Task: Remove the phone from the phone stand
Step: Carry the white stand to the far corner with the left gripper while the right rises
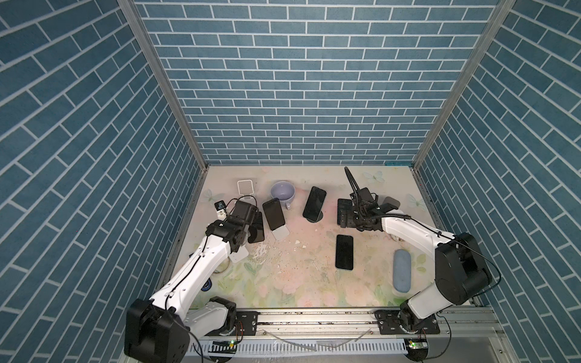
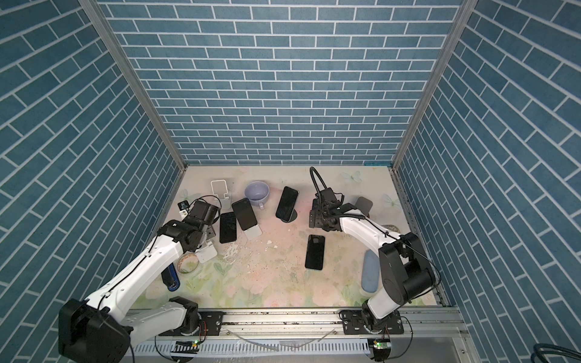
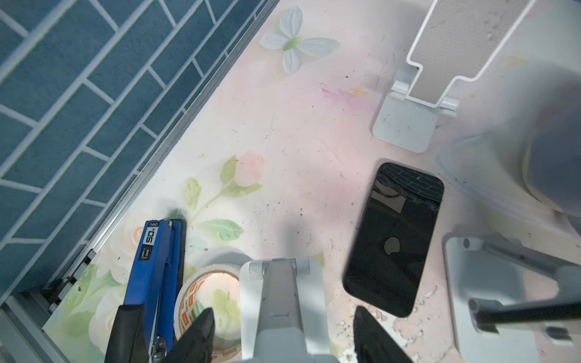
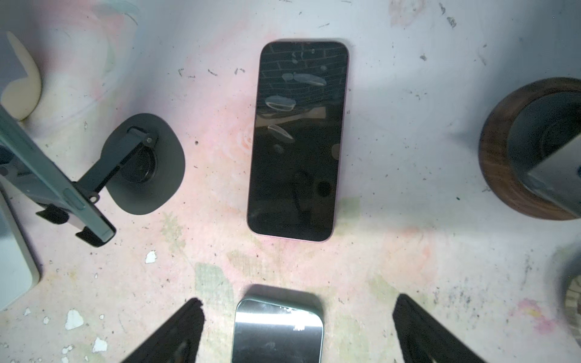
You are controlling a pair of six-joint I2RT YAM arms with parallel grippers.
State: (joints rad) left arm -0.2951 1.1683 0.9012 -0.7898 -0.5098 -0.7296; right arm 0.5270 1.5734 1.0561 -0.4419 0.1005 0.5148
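Phone point(image 4: 278, 333) top edge close below, between right gripper point(image 4: 298, 300) fingers; jaws apart, no contact. Lies flat in line with the other flat phone point(image 1: 344, 256). Risk: off-centre squeeze on glossy sides, slipping.

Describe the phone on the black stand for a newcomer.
Find the lavender mug at the back. In both top views a phone leans on a stand right of it. Its base is round, black; the next phone sits on a white stand.
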